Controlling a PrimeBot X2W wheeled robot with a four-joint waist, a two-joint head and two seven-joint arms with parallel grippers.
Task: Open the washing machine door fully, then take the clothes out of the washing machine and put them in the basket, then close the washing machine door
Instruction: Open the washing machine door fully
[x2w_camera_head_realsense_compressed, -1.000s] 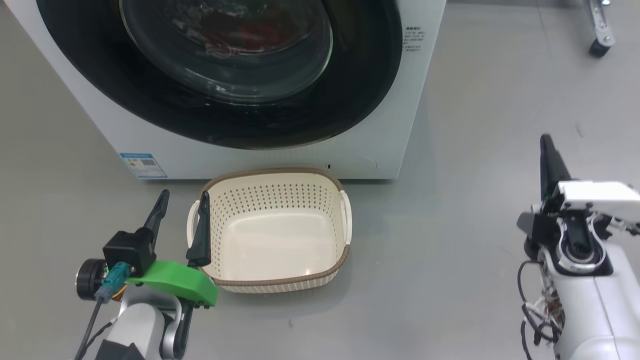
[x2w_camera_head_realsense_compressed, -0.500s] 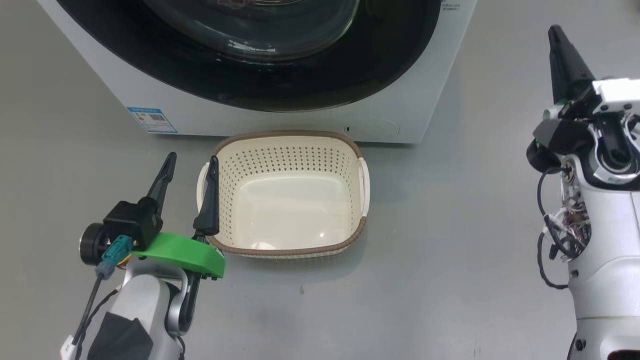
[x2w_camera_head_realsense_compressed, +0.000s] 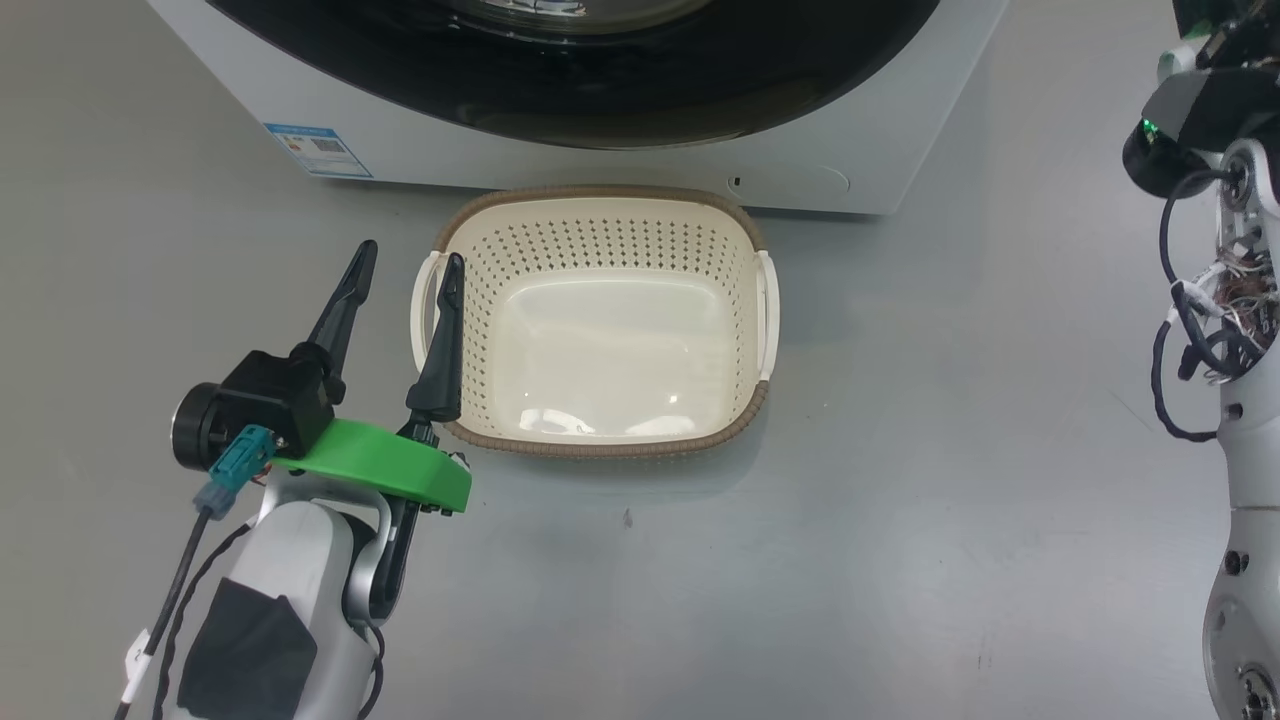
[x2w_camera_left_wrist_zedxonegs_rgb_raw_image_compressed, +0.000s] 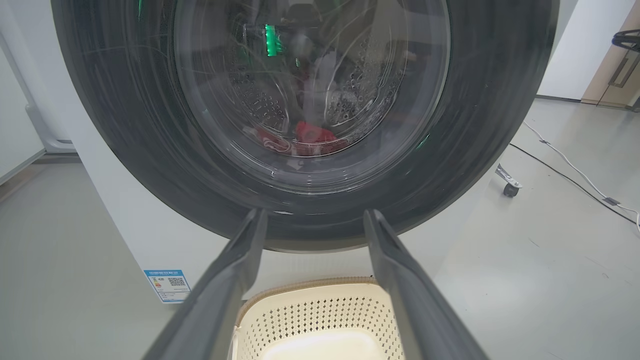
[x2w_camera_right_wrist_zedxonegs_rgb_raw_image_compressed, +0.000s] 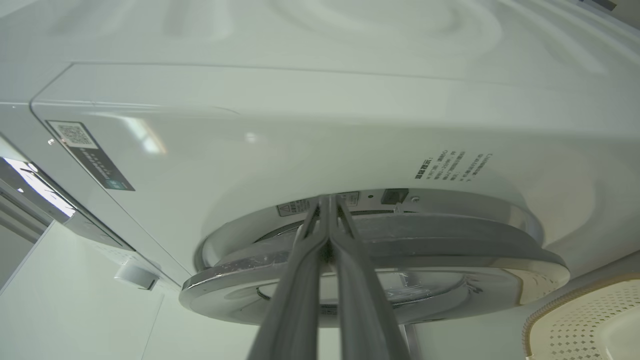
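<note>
The washing machine (x2w_camera_head_realsense_compressed: 560, 160) stands at the top of the head view, its glossy black washing machine door (x2w_camera_left_wrist_zedxonegs_rgb_raw_image_compressed: 310, 100) facing me. Through the door's glass the red and white clothes (x2w_camera_left_wrist_zedxonegs_rgb_raw_image_compressed: 312, 137) lie in the steel drum. The cream basket (x2w_camera_head_realsense_compressed: 600, 205) sits on the floor right in front of the machine, with nothing in it. My left gripper (x2w_camera_head_realsense_compressed: 410, 258) is open beside the basket's left handle, one finger over its rim. My right gripper (x2w_camera_right_wrist_zedxonegs_rgb_raw_image_compressed: 328, 200) is shut, tips at the gap between the door's chrome rim (x2w_camera_right_wrist_zedxonegs_rgb_raw_image_compressed: 450, 250) and the machine's front; contact cannot be told.
Grey floor (x2w_camera_head_realsense_compressed: 950, 450) spreads around the basket. My right arm's wrist (x2w_camera_head_realsense_compressed: 1200, 110) with loose cables rises at the right edge. A blue label (x2w_camera_head_realsense_compressed: 318, 150) marks the machine's lower left. A caster (x2w_camera_left_wrist_zedxonegs_rgb_raw_image_compressed: 510, 189) and a cable (x2w_camera_left_wrist_zedxonegs_rgb_raw_image_compressed: 575, 172) lie to the machine's right.
The head camera has shifted, so machine and basket sit differently in the picture. My right arm has risen toward the door's right edge, fingers leaving the head view. The left arm has stayed by the basket.
</note>
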